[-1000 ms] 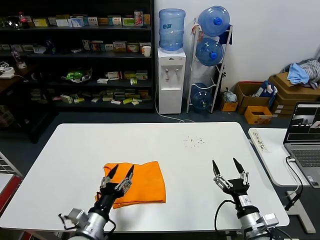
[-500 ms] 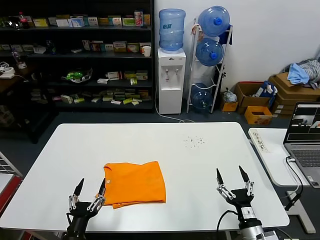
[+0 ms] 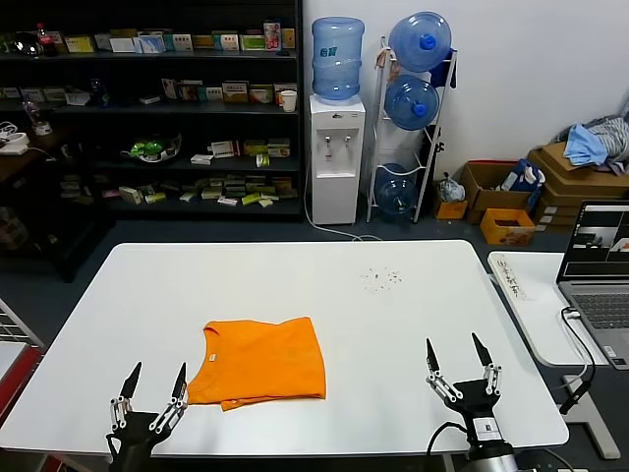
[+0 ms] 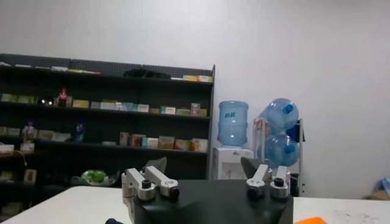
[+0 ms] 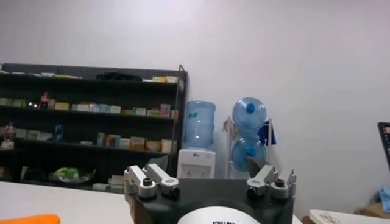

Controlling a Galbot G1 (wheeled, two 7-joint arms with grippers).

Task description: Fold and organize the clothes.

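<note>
The clothes are one orange T-shirt [image 3: 263, 361], lying folded into a flat rectangle left of centre on the white table [image 3: 393, 324], collar at its left edge. My left gripper [image 3: 160, 367] hovers at the table's near edge, just off the shirt's near-left corner; it is open, holds nothing and points forward, about level. My right gripper [image 3: 451, 340] stands open and empty at the near right, well apart from the shirt. In the left wrist view the left gripper [image 4: 204, 164] is spread wide, with a sliver of the shirt [image 4: 314, 220] beside it. The right wrist view shows the right gripper [image 5: 207, 163] open, with the shirt [image 5: 27, 219] far off.
Small dark specks [image 3: 381, 278] lie on the far right of the table. A laptop [image 3: 598, 270] sits on a side table to the right. Behind are dark shelves [image 3: 157, 108], a water dispenser [image 3: 337, 147] and cardboard boxes with a blue-grey cloth pile [image 3: 590, 143].
My left gripper has drawn back off the shirt's near-left part to the table's near edge and spread wider. The right gripper sank back a little. The shirt stays put.
</note>
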